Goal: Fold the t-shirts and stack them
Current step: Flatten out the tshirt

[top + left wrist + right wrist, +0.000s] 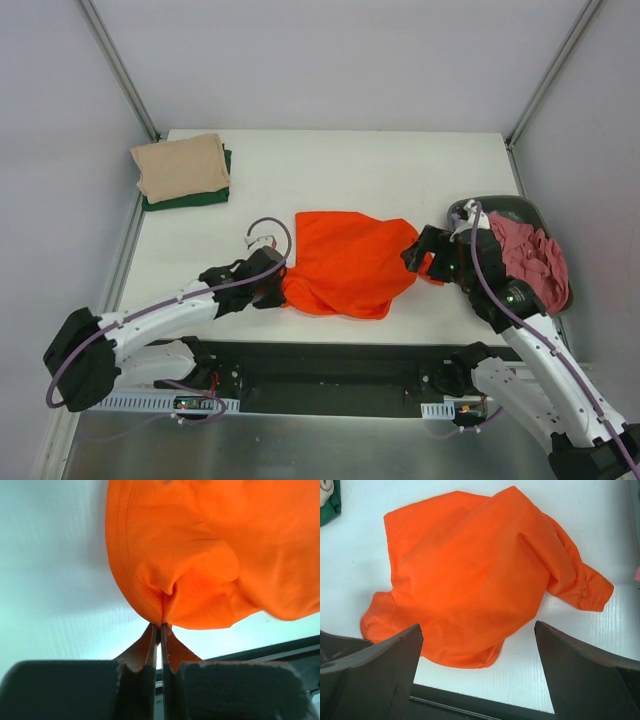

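Down at the near edge in the top view, the left claw (272, 285) grips the near left corner of the bright orange soft cloth t-shirt (345, 265). That shirt lies bunched up in the middle of the flat white table (330, 170). The right claw (420, 255) is at the shirt's right side, by a sleeve. In the far left corner, a folded beige cloth t-shirt (180, 165) lies on a folded dark green cloth t-shirt (188, 200). Those two look done and stacked. On the right, a crumpled dusty pink cloth t-shirt (535, 262) sits in the dark grey oval basket (520, 208).

From the left wrist, the left claw's two fingers (150, 645) are pressed together on the orange shirt's hem, pinching it.

From the right wrist, the right claw's fingers (375, 675) are spread wide with nothing between them. The orange shirt lies lumpy below, one sleeve poking out to the right.

I think the orange shirt is not folded yet. It needs to be pulled flat, folded and put on the pile. The pink one comes after.
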